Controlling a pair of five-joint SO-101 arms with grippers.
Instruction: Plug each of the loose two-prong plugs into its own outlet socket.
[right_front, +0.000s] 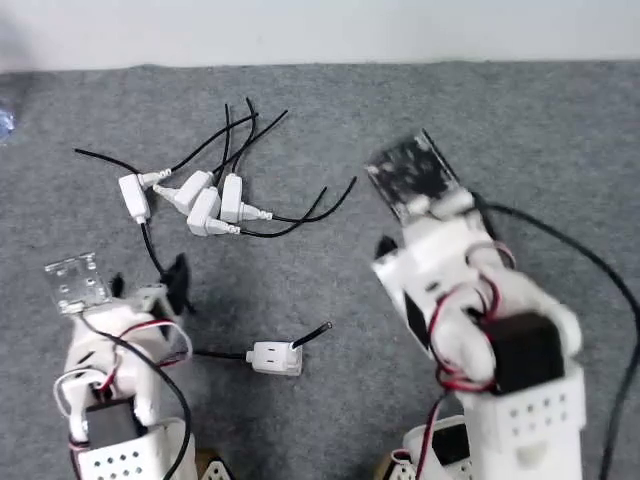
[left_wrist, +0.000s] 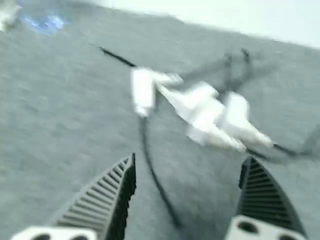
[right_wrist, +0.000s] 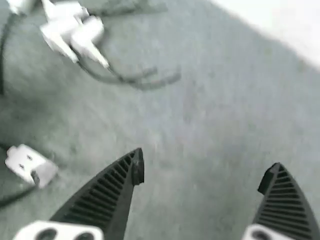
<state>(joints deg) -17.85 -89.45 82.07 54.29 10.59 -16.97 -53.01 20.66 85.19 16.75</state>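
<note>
- Currently both released, empty: left tool (left_wrist: 190, 159), right tool (right_wrist: 207, 157).
- Near: lone white connector (right_front: 275, 357), 6 o'clock on counter (right_front: 520, 130).
- Far: tangled plug cluster (right_front: 195, 200), 10 o'clock; grip one body squarely, clear of cords.

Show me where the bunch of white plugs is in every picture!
High view: the bunch of white plugs lies left of centre, toward the far side of the grey mat.
Left wrist view: the bunch lies straight ahead of the open left gripper.
Right wrist view: the bunch lies far off to one side of the open right gripper, beyond a lone white piece.
Shared landmark: the pale strip past the mat's far edge.
</note>
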